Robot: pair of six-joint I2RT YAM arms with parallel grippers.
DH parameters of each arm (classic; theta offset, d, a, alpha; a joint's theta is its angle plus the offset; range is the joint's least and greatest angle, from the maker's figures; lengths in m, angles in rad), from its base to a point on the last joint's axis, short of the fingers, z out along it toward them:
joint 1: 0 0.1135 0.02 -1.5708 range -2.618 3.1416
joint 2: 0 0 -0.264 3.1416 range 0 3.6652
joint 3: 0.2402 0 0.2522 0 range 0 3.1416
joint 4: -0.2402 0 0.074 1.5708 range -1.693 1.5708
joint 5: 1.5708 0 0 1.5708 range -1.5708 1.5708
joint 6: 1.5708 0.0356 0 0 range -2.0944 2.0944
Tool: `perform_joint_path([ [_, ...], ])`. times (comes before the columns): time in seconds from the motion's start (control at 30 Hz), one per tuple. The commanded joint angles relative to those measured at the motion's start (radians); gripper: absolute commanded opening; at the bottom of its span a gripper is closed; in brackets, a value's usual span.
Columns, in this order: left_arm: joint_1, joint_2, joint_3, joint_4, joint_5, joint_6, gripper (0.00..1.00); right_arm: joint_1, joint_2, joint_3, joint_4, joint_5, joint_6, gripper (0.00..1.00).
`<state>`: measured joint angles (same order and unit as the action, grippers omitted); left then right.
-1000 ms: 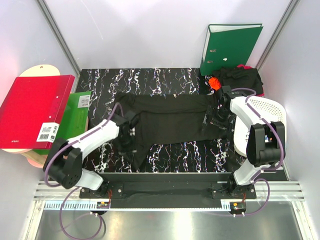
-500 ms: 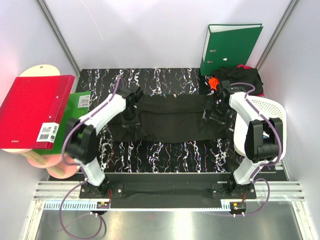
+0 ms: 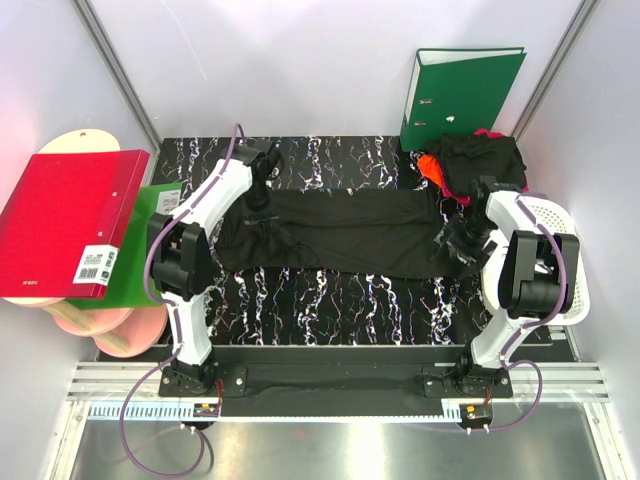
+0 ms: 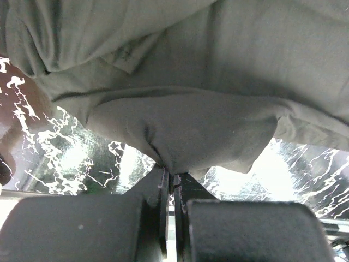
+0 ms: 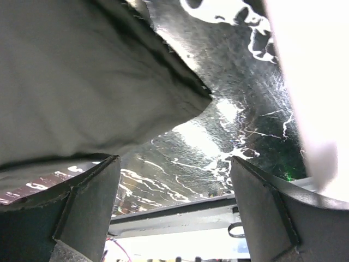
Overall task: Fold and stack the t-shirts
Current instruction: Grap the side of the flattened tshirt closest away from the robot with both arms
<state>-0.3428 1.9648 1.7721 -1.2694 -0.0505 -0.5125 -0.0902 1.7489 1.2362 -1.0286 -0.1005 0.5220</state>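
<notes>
Desk (image 3: 340, 300): black with white marbling; both arms are mounted at its near edge.
Black t-shirt (image 3: 350, 232): lies across the middle of the desk as a long, creased band, running from the left tool to the right tool.
Left tool (image 3: 258, 208): at the shirt's left end, toward the back of the desk. In the wrist view its 2 fingers (image 4: 147, 202) are pressed together with a pinch of the black cloth caught between them, and the rest of the shirt bunches up just beyond the tips.
Right tool (image 3: 462, 238): at the shirt's right end, close to the basket. Its 2 fingers (image 5: 87, 207) stand wide apart with nothing between them. The shirt's edge lies over the desk just past the left finger, and bare marbled desk shows in the gap.
Pile of t-shirts (image 3: 485, 158): a black heap in the back right corner of the desk, apart from the spread shirt.
Orange-red t-shirt (image 3: 430, 165): pokes out at the left edge of that heap.
Green binder (image 3: 462, 90): upright against the back wall, right behind the heap.
White basket (image 3: 545, 215): at the desk's right edge, beside the right arm.
Red binder (image 3: 65, 225): off the desk on the left, next to a green folder (image 3: 150, 230).
</notes>
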Motion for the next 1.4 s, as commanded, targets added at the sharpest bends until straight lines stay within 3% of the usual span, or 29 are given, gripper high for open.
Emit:
perform_joint_path([
  [0.0, 0.001, -0.015, -0.025, -0.021, 0.040, 0.037, 0.00, 0.000, 0.050, -0.004, 0.019, -0.016, 0.041, 0.88],
  [0.3, 0.007, -0.038, -0.063, -0.013, 0.044, 0.054, 0.00, 0.000, 0.210, 0.051, 0.048, 0.024, 0.030, 0.88],
  [0.47, 0.014, -0.047, -0.066, -0.005, 0.044, 0.051, 0.00, 0.000, 0.287, 0.086, 0.053, 0.013, 0.006, 0.69],
  [0.57, 0.022, -0.056, -0.069, -0.001, 0.044, 0.045, 0.00, 0.000, 0.346, 0.111, 0.044, -0.016, -0.023, 0.63],
  [0.73, 0.041, -0.070, -0.065, -0.001, 0.043, 0.045, 0.00, -0.002, 0.405, 0.140, -0.007, -0.070, -0.060, 0.65],
  [0.9, 0.051, -0.084, -0.079, -0.001, 0.034, 0.046, 0.00, 0.000, 0.260, 0.124, -0.017, -0.051, -0.043, 0.68],
  [1.37, 0.051, -0.095, -0.154, 0.016, 0.043, 0.057, 0.00, 0.001, 0.064, 0.250, -0.154, 0.021, -0.091, 0.82],
])
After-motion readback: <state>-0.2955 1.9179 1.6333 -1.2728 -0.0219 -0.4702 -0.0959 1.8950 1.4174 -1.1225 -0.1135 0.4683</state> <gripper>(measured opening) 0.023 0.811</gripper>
